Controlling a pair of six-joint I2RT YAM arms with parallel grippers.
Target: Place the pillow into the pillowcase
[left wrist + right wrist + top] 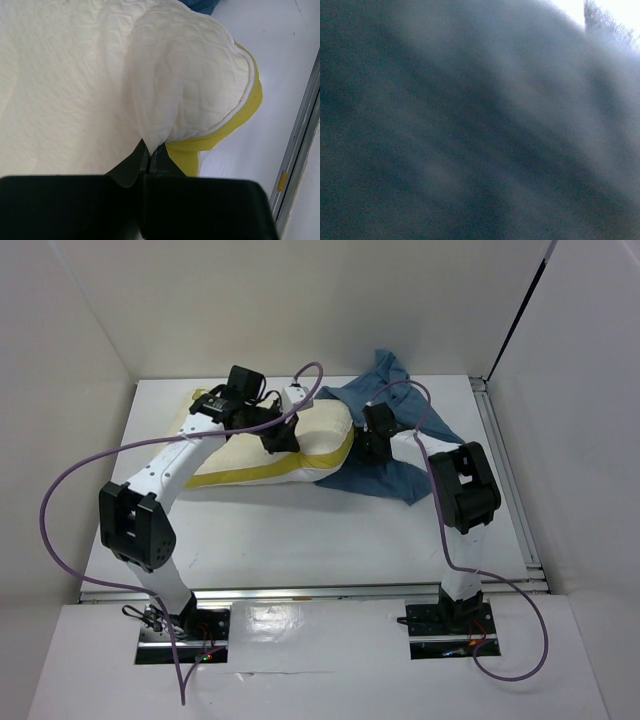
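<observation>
The cream pillow (290,455) with its yellow edge seam (260,476) lies at the back of the white table. My left gripper (280,440) reaches over it. In the left wrist view this gripper (148,150) is shut on a pinched fold of the pillow's cream cloth (165,100), near a yellow-seamed corner (240,115). The slate-blue pillowcase (400,475) lies crumpled against the pillow's right end. My right gripper (368,447) sits at the pillowcase's edge by the pillow. Blurred blue pillowcase cloth (470,125) fills the right wrist view and hides the fingers.
A metal rail (505,480) runs along the table's right edge and shows in the left wrist view as a rail (300,150). White walls close in the back and sides. Purple cables (60,490) loop off both arms.
</observation>
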